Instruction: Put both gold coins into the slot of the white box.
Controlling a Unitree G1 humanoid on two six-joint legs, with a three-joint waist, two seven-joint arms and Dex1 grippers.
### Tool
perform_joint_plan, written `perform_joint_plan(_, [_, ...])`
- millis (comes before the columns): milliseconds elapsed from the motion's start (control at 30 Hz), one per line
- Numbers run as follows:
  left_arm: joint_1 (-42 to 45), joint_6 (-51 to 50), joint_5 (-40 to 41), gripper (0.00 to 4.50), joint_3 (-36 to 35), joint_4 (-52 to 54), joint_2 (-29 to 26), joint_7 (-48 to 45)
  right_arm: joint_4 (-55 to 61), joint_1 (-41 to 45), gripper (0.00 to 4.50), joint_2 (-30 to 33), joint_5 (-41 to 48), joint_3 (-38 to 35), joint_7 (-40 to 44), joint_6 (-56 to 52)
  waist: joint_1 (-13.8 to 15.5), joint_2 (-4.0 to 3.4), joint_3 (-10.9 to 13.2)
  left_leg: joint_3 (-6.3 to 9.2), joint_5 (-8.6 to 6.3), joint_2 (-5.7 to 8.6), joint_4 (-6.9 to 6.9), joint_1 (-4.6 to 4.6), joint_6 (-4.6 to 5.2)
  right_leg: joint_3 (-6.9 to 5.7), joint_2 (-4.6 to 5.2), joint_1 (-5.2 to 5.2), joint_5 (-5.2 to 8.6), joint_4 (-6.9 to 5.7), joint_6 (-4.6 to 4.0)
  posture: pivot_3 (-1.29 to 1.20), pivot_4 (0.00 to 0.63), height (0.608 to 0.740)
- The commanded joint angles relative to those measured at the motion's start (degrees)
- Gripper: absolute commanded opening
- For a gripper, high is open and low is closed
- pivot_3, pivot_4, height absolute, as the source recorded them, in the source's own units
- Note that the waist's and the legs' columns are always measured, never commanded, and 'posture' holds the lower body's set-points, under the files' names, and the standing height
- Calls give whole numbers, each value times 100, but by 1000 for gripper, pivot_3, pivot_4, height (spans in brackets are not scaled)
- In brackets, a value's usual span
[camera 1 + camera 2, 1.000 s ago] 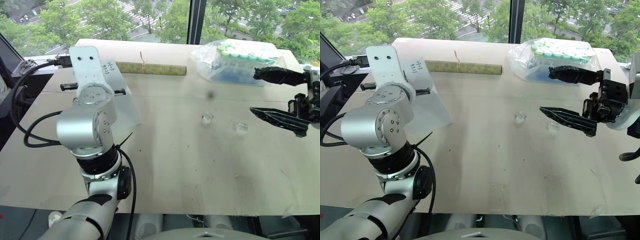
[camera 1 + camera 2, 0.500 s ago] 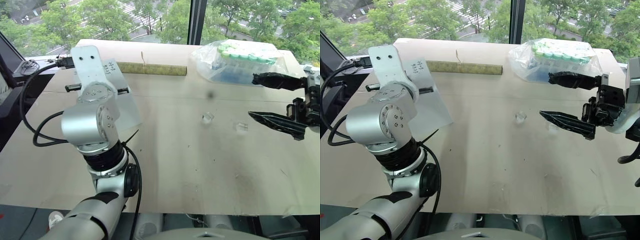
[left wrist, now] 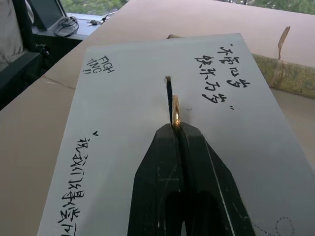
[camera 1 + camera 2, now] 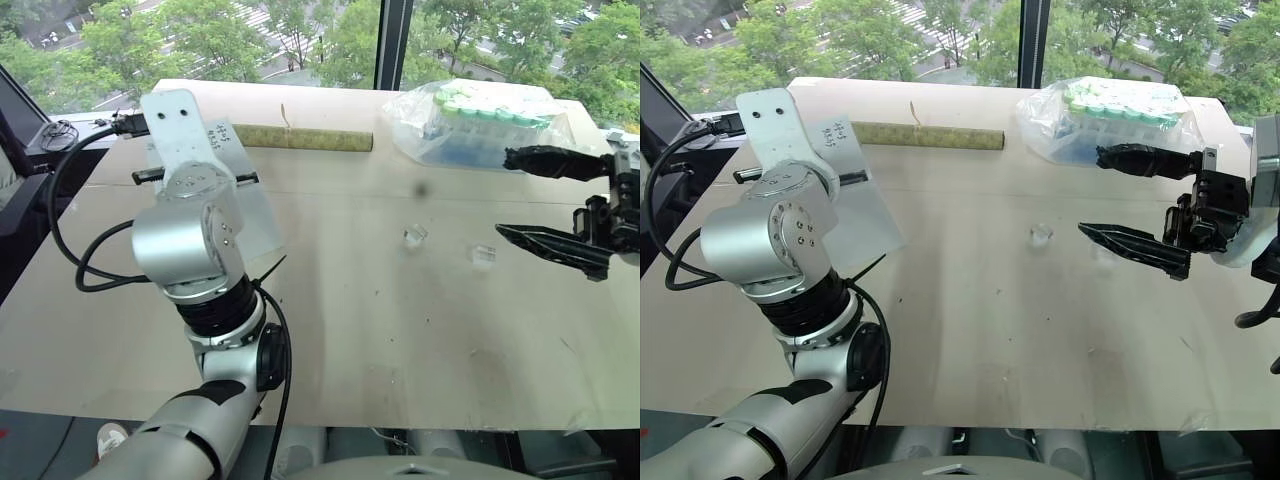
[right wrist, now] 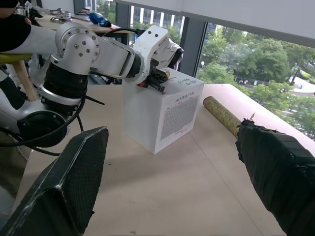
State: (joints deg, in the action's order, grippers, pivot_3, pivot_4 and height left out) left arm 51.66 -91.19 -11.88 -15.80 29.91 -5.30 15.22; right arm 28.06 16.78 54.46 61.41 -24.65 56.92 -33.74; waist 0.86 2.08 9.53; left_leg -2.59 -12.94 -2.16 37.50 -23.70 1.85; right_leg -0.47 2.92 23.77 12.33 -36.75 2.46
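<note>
The white box point(image 5: 162, 115) stands at the table's left, mostly hidden behind my left arm in the eye views. Its top face point(image 3: 123, 123) carries handwriting and the thin black slot point(image 3: 169, 96). My left gripper point(image 3: 177, 129) is shut on a gold coin point(image 3: 175, 109), held edge-on right at the slot's line. I cannot tell whether the coin's edge has entered the slot. My right gripper point(image 4: 503, 192) hangs open above the table's right side with nothing between its fingers, far from the box.
A clear bag of green-capped tubes point(image 4: 480, 120) lies at the back right, just behind the right gripper. A long green-patterned roll point(image 4: 305, 138) lies along the back. Two small clear plastic pieces point(image 4: 415, 236) point(image 4: 484, 256) sit mid-table. Black cables point(image 4: 70, 200) loop at the left.
My left forearm has swung a little to the right and the wrist has rolled slightly, while the gripper stays at the box top. The right gripper has kept still and open.
</note>
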Motion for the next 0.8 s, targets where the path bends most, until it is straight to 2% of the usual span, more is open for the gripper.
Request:
perform_joint_plan(33, [-24,-131,-193,0,-137,-146,154,-24,29,12,4479,92,-4,-184,46,16,0,-1,0,0,0,0,0,0,0,0,0,0,0,0,0,0,150,740])
perform_joint_plan(133, [-21,-131,-275,0,-152,-161,212,-83,11,10,4479,91,-23,-188,67,16,-1,-1,-1,-2,0,0,0,0,0,1,0,0,0,0,0,0,150,740])
perform_joint_plan(200, [-25,-131,-308,572,-171,-166,254,-141,18,14,4500,94,-24,-191,65,7,-1,-2,-2,-2,0,0,0,1,0,2,0,0,0,0,0,0,150,740])
perform_joint_plan(233, [-42,-131,-324,714,-139,-145,237,-154,22,14,4500,98,-21,-195,62,0,-1,-4,-3,-2,0,0,0,1,0,1,0,0,0,0,0,0,150,740])
perform_joint_plan(467, [73,-131,-351,3754,-134,22,246,-288,78,2,4500,119,26,-230,-6,-58,7,-7,-6,2,0,0,2,4,0,-2,0,-6,0,-1,0,0,150,740])
perform_joint_plan(533, [100,-93,-108,3754,-28,256,146,-568,92,-35,4500,97,-3,-237,-39,-66,5,-7,-6,2,0,1,2,3,0,-2,0,-6,0,-1,0,0,150,740])
perform_joint_plan(667, [-323,717,1172,3754,295,950,-20,-2135,196,-208,4500,-3,-136,-235,-468,-148,2,-3,-3,4,0,-4,2,-5,0,-4,1,-2,0,1,-1,0,150,740])
perform_joint_plan(700, [-422,896,1469,3754,287,1032,-53,-2488,222,-269,4500,-22,-242,-214,-593,-140,2,-3,-2,3,0,-5,2,-8,0,-4,2,0,0,3,-1,0,150,740])
perform_joint_plan(767, [-688,1866,2250,3754,-16,1165,100,-3312,299,-457,4500,-65,-398,-198,-798,-150,1,-3,-2,2,-1,-8,2,-11,-1,-3,7,2,1,5,-1,0,150,740])
perform_joint_plan(800, [-936,2037,2531,3754,-25,1131,-99,-3732,449,-711,4500,-102,-453,-278,-909,-193,1,-3,-2,0,-1,-9,0,-10,-1,-2,9,3,1,6,-2,0,150,740])
